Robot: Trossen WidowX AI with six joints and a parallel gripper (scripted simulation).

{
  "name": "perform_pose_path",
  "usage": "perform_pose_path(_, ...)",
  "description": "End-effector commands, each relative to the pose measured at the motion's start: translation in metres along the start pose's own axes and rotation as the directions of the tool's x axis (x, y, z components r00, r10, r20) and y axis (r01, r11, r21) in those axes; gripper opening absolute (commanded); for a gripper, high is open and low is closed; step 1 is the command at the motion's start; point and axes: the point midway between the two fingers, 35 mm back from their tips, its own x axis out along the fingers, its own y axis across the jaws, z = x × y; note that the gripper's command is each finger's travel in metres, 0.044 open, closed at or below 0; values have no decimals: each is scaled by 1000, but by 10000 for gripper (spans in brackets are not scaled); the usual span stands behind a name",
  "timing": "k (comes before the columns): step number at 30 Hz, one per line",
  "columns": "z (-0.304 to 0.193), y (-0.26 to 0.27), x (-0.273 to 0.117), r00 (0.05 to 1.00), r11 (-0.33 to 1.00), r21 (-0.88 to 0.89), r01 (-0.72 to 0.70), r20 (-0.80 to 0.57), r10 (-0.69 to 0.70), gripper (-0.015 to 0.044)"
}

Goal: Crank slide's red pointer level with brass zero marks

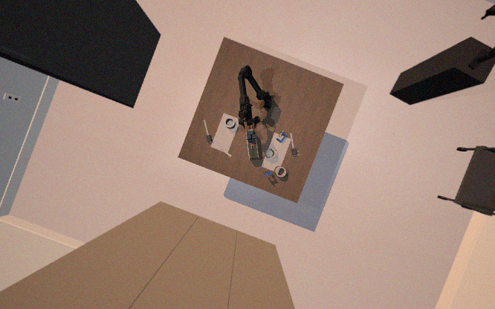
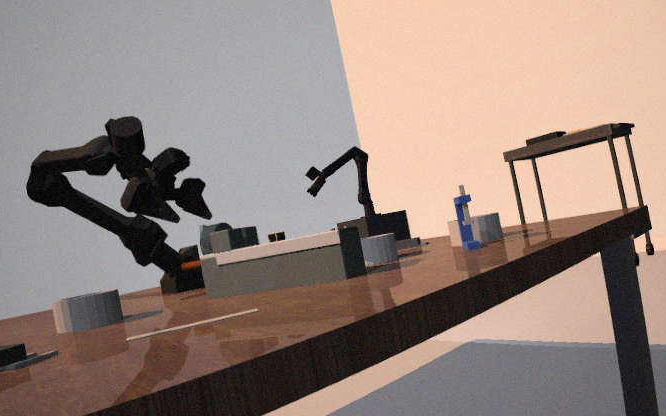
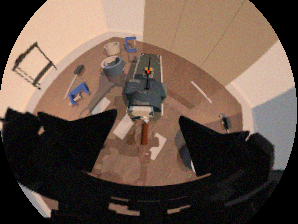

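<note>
Machine (image 1: 256, 152) (image 2: 274, 271) (image 3: 156, 75), a long grey-green box with a pale top edge, stood near the middle of the wooden surface (image 1: 311, 99) (image 2: 284, 335) (image 3: 120, 172), with its crank end toward the robot. The surface was the largest thing around it, and part of a blue-grey mat (image 1: 280, 207) showed beyond two of its edges in the top view.

Next in size came the black arm (image 1: 244, 92) (image 2: 93, 209), folded high at its elbow and reaching toward the crank end. Its hand (image 1: 250, 122) (image 2: 193, 219) (image 3: 149, 115) was spread wide and had hold of nothing; the fingers pointed down and forward, above the machine's crank end and apart from it.

Two pale boards lay flat, one on either side of the machine. Round containers stood at both sides, one on the left-hand board in the top view, another (image 1: 270, 153) (image 2: 380, 249) (image 3: 112, 67) on the opposite board.

Smaller still was a blue clamp (image 1: 281, 137) (image 3: 79, 94) near that board's end. The orange-brown crank handle (image 2: 191, 265) (image 3: 145, 134) jutted out from the machine, untouched. Tiniest was the red pointer (image 1: 252, 145) (image 3: 148, 72) along the top; whether it was level with the brass marks could not be told.
</note>
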Motion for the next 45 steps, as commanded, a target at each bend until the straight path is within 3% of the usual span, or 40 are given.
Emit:
perform_pose_path(1,-11,0,10,1000,1000,-5,-1,7,1,440)
perform_pose_path(45,-75,0,68,1000,1000,-13,8,10,-7,440)
